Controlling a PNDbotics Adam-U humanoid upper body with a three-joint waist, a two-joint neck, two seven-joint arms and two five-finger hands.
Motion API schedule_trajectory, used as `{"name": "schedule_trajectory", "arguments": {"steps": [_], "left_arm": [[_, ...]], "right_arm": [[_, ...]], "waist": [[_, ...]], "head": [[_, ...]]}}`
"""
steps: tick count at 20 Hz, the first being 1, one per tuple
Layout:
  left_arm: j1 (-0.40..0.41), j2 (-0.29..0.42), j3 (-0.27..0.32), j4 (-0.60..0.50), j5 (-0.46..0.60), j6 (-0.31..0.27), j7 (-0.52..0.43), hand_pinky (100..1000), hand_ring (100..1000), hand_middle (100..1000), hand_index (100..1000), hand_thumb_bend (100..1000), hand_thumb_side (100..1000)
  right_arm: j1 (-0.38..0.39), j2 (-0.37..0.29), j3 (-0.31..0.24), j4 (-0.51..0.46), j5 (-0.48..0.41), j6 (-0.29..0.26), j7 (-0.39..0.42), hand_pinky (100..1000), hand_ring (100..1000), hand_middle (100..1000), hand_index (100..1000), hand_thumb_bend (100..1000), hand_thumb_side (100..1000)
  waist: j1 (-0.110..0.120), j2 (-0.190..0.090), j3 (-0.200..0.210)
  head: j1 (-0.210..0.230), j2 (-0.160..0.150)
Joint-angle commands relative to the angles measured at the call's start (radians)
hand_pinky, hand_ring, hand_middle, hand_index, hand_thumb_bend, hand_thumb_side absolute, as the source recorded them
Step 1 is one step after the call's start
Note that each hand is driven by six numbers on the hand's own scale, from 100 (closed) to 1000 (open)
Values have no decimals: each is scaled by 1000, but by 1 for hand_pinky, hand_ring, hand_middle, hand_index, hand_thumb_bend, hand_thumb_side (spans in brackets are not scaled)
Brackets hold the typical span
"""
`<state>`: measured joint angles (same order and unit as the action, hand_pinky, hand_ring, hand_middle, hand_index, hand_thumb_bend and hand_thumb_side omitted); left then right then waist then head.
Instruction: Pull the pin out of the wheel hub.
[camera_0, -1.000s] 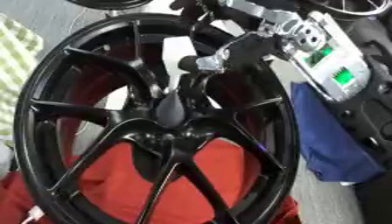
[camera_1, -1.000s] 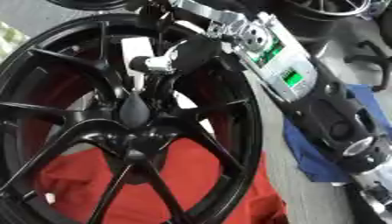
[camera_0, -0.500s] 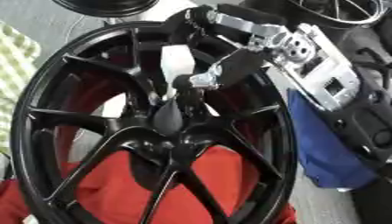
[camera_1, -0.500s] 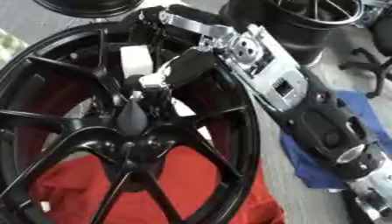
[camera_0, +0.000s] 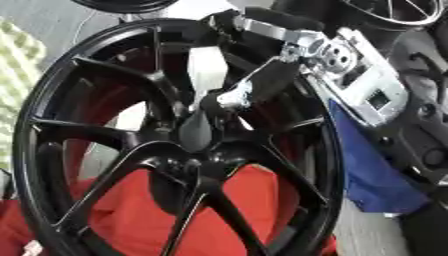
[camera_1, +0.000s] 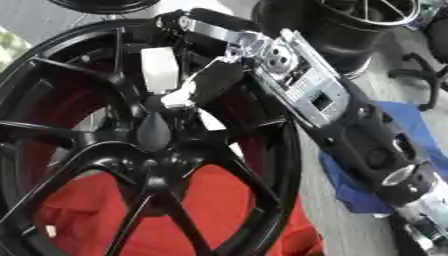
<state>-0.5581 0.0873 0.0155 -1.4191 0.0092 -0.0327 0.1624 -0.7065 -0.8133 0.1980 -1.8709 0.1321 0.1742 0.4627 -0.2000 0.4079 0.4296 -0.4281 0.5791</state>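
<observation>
One black pin (camera_0: 196, 131), a tapered shape that appears seated in the hub of one black spoked wheel (camera_0: 52, 130), stands at the wheel's centre. The right hand (camera_0: 254, 85) reaches down from the upper right, its fingers (camera_0: 226, 98) at a white block just above the pin. The wheel lies on one red cloth (camera_0: 131, 220); one blue cloth (camera_1: 411, 130) lies to its right.

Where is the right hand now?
The right hand has its fingers at a white block just above a dark, teardrop-shaped piece standing at the centre of the black wheel, presumably the pin. Its lower end meets the hub.
</observation>
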Motion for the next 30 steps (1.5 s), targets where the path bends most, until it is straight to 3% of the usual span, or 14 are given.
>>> {"name": "schedule_trajectory", "arguments": {"steps": [1, 7, 12, 17, 23, 30], "left_arm": [[-14, 10, -5, -23, -5, -1, -5, 728, 630, 556, 761, 151, 1000], [-13, 12, -7, -22, -8, -1, -8, 729, 631, 556, 761, 151, 1000], [-13, 12, -9, -23, -12, -2, -13, 729, 631, 557, 761, 149, 999], [-15, 11, -8, -24, -12, -2, -11, 729, 631, 558, 761, 149, 1000], [-18, 11, -9, -26, -11, -2, -12, 730, 631, 558, 761, 149, 999], [-18, 11, -12, -27, -14, 0, -17, 730, 633, 559, 762, 149, 1000]], "right_arm": [[-7, -37, -16, -10, 5, 4, -11, 765, 793, 707, 874, 542, 320], [-3, -55, -27, -25, -43, 35, -29, 748, 776, 654, 846, 433, 278], [2, -65, -28, -35, -53, 61, -24, 731, 749, 577, 813, 353, 116], [10, -66, -23, -36, -30, 58, 14, 733, 748, 581, 809, 410, 100], [12, -67, -23, -28, -22, 48, 42, 735, 754, 603, 812, 408, 100], [13, -68, -24, -27, -30, 56, 28, 724, 744, 561, 797, 395, 100]], "waist": [[9, -17, 0], [8, -18, -2], [8, -17, -1], [7, -15, 0], [5, -12, 4], [5, -12, 4]], "head": [[-5, 1], [-12, 5], [-15, 7], [-18, 6], [-28, 6], [-34, 5]]}}
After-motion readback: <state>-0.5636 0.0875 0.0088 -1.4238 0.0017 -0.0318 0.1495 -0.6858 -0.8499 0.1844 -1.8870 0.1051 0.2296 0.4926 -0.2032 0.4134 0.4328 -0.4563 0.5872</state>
